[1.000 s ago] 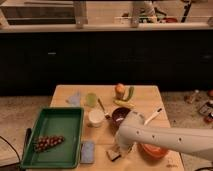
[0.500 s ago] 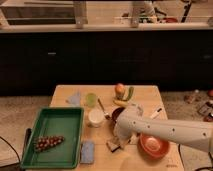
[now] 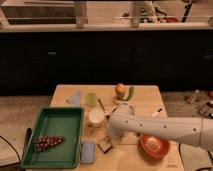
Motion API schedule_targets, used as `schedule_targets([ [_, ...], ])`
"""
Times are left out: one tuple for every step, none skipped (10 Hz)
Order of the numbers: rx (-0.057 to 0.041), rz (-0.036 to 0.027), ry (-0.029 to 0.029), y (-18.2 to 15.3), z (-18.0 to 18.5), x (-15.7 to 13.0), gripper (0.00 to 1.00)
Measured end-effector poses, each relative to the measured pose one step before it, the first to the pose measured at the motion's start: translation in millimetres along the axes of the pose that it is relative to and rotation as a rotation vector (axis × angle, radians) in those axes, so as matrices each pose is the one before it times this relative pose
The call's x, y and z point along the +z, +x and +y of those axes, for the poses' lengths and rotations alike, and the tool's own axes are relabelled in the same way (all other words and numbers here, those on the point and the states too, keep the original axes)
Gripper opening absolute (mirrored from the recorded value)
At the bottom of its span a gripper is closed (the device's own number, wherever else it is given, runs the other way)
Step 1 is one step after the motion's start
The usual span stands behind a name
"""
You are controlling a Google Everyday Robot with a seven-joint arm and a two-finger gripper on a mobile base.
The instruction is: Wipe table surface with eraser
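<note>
Pressing the eraser (image 3: 105, 145) onto the tabletop (image 3: 147, 97), the gripper (image 3: 109, 140), finger state indiscernible, is risking clipping the blue pad (image 3: 88, 151) beside the fingers.

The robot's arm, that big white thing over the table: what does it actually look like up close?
It is a thick, smooth white tube, rounded like a pipe, ending in a bulbous rounded joint. No cables show on it, just small dark dots. The gripper sits below that joint, low over the table surface beside the eraser; it looks darker than the arm, but its shape is hard to make out.
</note>
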Motion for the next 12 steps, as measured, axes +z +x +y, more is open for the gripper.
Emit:
schedule_targets([
  [-0.01111, -0.00539, -0.00009, -4.78, 2.20, -0.94, 0.00],
  [-0.01242, -0.00716, -0.00423, -7.05, 4.28, -0.31, 0.00],
  [-0.00752, -0.00635, -0.00579, -6.59, 8.01, -0.59, 0.00],
  [0.00364, -0.00475, -0.00670, -3.45, 7.90, -0.25, 0.00],
  [0.00622, -0.00224, -0.00920, -1.51, 7.94, -0.23, 0.00],
  [0.00872, -0.00100, -0.00785, -0.40, 7.46, -0.39, 0.00],
  [0.01262, 0.00034, -0.00729, 2.57, 5.65, -0.23, 0.00],
  [0.02092, 0.00474, -0.01800, 6.99, 10.14, 0.50, 0.00],
  [0.02104, 0.00398, -0.01306, 7.30, 7.74, 1.63, 0.00],
  [0.01585, 0.00523, -0.00690, 5.59, 3.00, 1.07, 0.00],
  [0.01677, 0.00213, -0.00480, 5.96, 1.21, 0.86, 0.00],
  [0.02102, 0.01303, -0.00501, 12.85, -0.40, 0.94, 0.00],
])
